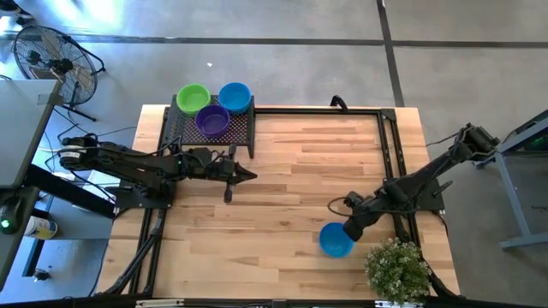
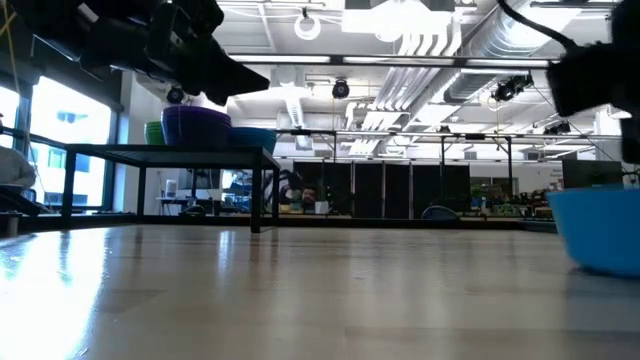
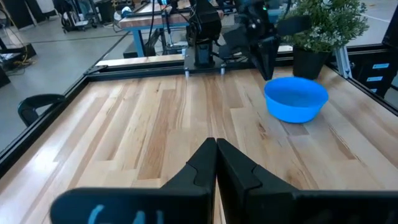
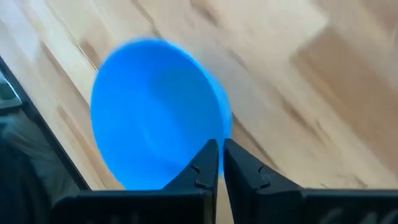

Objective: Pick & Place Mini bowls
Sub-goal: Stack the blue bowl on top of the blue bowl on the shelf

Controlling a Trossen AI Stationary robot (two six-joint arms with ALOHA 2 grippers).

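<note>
blue bowl (image 1: 336, 240): glossy plastic, sitting on the table (image 1: 282, 188) near the potted plant (image 1: 397, 269), by the right arm's side.
handling: likely light, stiff, slick; thin rim looking like the best place to pinch.
right gripper (image 4: 219, 160): fingers pressed together near the bowl's rim, nothing pinched between them.
left gripper (image 3: 216, 163): clenched on nothing, hovering over the table just in front of the rack (image 1: 210, 128).
rack: black mesh, carrying green bowl (image 1: 193, 97), purple bowl (image 1: 212, 121), second blue bowl (image 1: 235, 97).
table: pale wood planks, smooth.

Blue bowl on table (image 1: 282, 188) between black rack (image 1: 210, 128) and potted plant (image 1: 398, 269).
</note>
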